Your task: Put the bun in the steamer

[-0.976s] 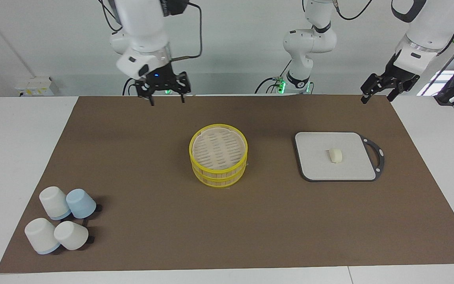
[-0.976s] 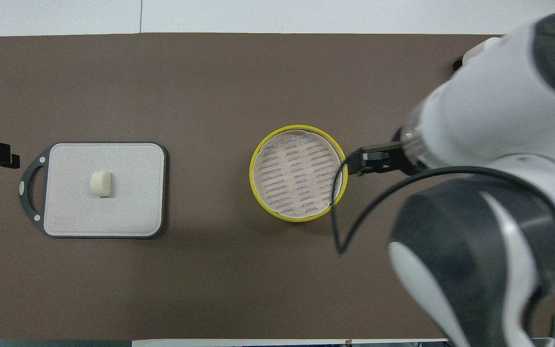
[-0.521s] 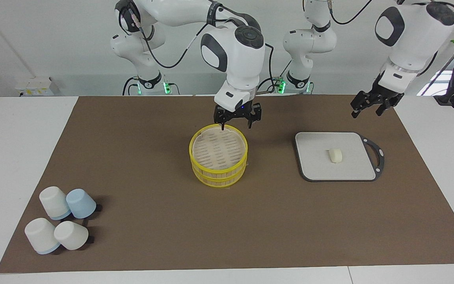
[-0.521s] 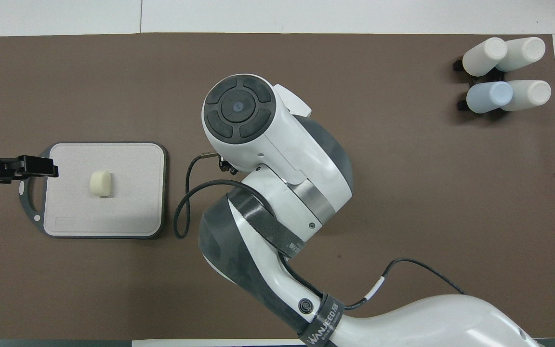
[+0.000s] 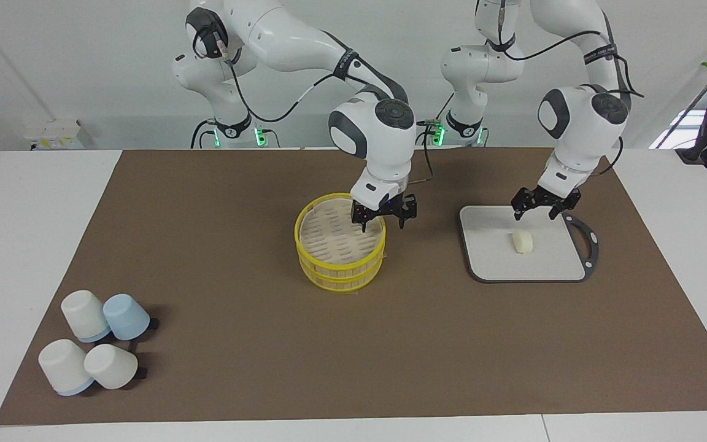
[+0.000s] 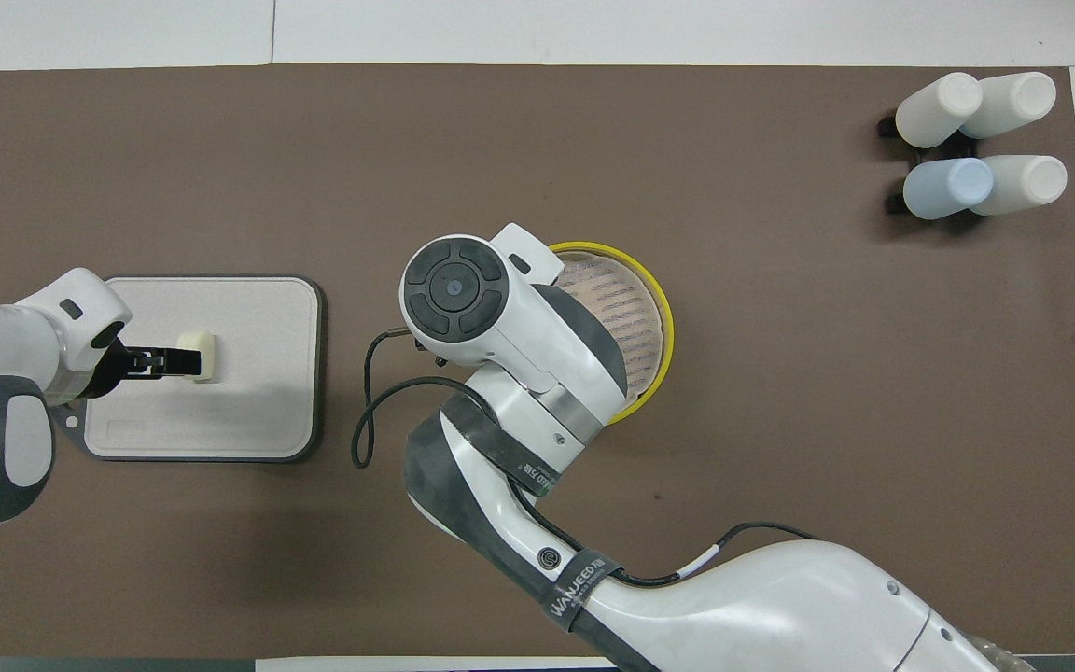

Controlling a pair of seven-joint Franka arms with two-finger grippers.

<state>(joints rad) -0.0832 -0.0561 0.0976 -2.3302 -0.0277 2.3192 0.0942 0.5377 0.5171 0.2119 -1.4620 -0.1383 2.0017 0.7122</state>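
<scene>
Bun [image 5: 522, 241] lies on the grey board [image 5: 494, 261], toward the left arm's end. Bent steeply down, the left gripper [image 5: 545, 205] hangs over it, fingers spread, empty. The right gripper [image 5: 383, 216], fingers apart, straddles the steamer [image 5: 339, 264] rim; its arm's strap reads "WANJEED".

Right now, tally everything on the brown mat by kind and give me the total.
Cups: 4, three white and one blue
Steamer: 1, open
Cutting board: 1
Bun: 1, on the board
Cup rack: 1, black
Total: 8
</scene>
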